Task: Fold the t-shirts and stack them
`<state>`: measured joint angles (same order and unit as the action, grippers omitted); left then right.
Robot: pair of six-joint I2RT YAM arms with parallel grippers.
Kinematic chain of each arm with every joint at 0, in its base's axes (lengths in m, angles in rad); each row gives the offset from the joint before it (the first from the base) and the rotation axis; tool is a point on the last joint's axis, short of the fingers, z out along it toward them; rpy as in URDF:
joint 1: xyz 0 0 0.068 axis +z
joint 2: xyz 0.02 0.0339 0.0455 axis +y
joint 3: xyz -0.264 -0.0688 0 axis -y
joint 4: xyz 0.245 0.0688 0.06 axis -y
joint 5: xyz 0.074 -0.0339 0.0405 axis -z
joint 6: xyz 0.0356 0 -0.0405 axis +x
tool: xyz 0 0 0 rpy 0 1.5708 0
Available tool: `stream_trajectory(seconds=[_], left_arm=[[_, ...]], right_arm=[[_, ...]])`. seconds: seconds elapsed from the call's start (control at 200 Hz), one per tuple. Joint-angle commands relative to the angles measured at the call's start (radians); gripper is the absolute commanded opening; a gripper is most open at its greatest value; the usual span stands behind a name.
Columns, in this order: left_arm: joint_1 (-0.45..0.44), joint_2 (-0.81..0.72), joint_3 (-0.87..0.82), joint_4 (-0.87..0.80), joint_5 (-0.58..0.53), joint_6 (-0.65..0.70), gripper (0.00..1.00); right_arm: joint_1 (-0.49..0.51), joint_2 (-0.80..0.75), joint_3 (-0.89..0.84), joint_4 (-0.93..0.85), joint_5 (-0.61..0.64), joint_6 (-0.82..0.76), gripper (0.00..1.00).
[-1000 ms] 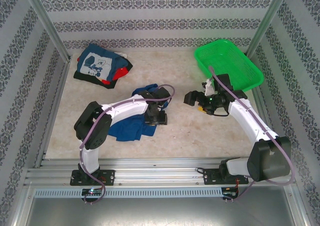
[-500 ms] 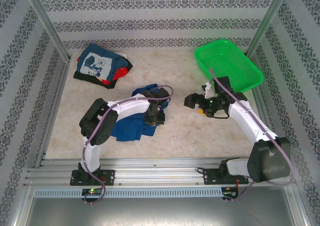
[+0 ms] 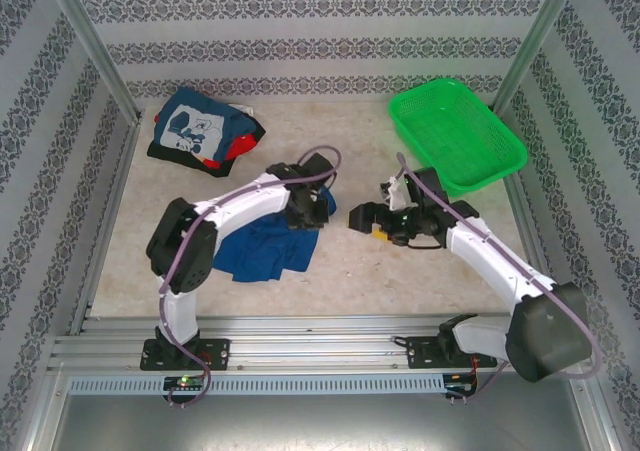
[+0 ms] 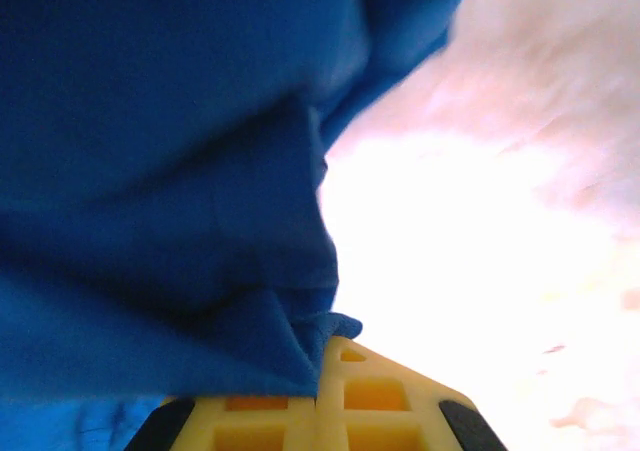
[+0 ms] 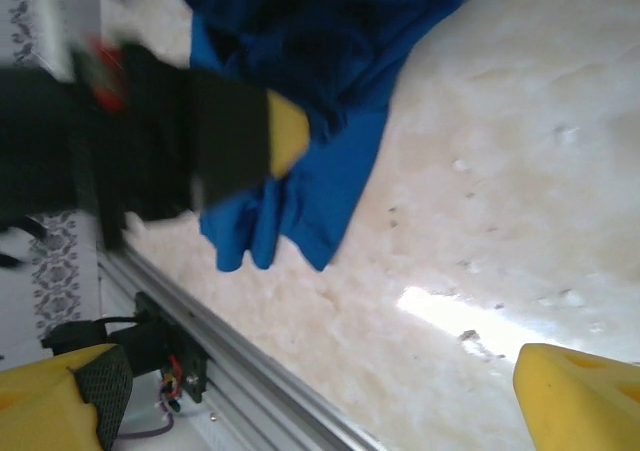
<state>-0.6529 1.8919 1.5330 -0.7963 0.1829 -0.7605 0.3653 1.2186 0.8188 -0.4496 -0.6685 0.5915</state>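
- Upper left of the overhead view: a pile of t-shirts. The navy t-shirt [image 3: 197, 126] with its white graphic lies on top, and edges of a red t-shirt [image 3: 238, 147] and a black t-shirt [image 3: 167, 153] show beneath it. This part of the task appears done, though the pile is loosely squared.
- Left of centre: the royal-blue t-shirt [image 3: 258, 253] lies crumpled and unfolded on the table [image 3: 350, 131], well apart from the pile.
- Centre: the left gripper [image 3: 306, 209] sits at the upper right edge of that shirt. In the left wrist view, blue cloth bunches into the yellow fingertips [image 4: 385, 396]. The jaws are closed on a pinch of fabric.
- Right of centre: the right gripper [image 3: 366, 218] hovers just beside the shirt, over bare table. In the right wrist view, its yellow fingers [image 5: 575, 396] stand wide apart and hold nothing.
- Upper right: the green basket [image 3: 455, 131] stands clear of the work.
- Remaining, by judgement: spread the blue shirt flat, fold it, and carry it to the pile.
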Motion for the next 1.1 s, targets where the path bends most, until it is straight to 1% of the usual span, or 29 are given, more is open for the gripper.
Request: stream_trajectory(seconds=[0.0, 0.115, 0.18, 0.25, 0.325, 0.42, 0.535, 0.585, 0.679, 0.744, 0.809, 0.959, 1.094], left_arm=[[0.082, -0.127, 0.088, -0.071, -0.045, 0.056, 0.00], [0.192, -0.200, 0.133, -0.087, -0.052, 0.105, 0.00], [0.261, -0.229, 0.138, -0.085, -0.043, 0.138, 0.00], [0.326, -0.252, 0.123, -0.060, -0.011, 0.178, 0.00], [0.376, -0.271, 0.108, -0.023, 0.029, 0.228, 0.00], [0.432, -0.286, 0.086, -0.019, 0.025, 0.285, 0.00], [0.524, -0.332, 0.010, 0.043, 0.070, 0.326, 0.00], [0.561, -0.343, -0.005, 0.051, 0.077, 0.347, 0.00], [0.614, -0.357, -0.013, 0.063, 0.097, 0.396, 0.00], [0.645, -0.362, -0.018, 0.069, 0.106, 0.415, 0.00], [0.674, -0.367, -0.026, 0.073, 0.120, 0.420, 0.00], [0.720, -0.380, -0.056, 0.102, 0.147, 0.436, 0.00], [0.741, -0.377, -0.074, 0.124, 0.165, 0.435, 0.00]], right_arm=[[0.094, -0.036, -0.038, 0.166, 0.030, 0.144, 0.98], [0.219, -0.021, -0.033, 0.231, 0.104, 0.174, 0.98], [0.277, 0.029, 0.001, 0.224, 0.115, 0.166, 0.96], [0.356, 0.119, 0.073, 0.195, 0.128, 0.139, 0.93], [0.449, 0.229, 0.196, 0.132, 0.156, 0.101, 0.89], [0.550, 0.383, 0.366, 0.028, 0.201, 0.057, 0.83], [0.658, 0.576, 0.610, -0.149, 0.279, 0.004, 0.78], [0.686, 0.643, 0.702, -0.200, 0.287, -0.006, 0.75], [0.725, 0.766, 0.855, -0.301, 0.314, -0.028, 0.73], [0.740, 0.831, 0.925, -0.342, 0.317, -0.034, 0.72], [0.751, 0.892, 0.977, -0.365, 0.323, -0.023, 0.67], [0.772, 0.987, 1.082, -0.395, 0.361, -0.016, 0.67], [0.795, 1.105, 1.230, -0.486, 0.438, -0.002, 0.67]])
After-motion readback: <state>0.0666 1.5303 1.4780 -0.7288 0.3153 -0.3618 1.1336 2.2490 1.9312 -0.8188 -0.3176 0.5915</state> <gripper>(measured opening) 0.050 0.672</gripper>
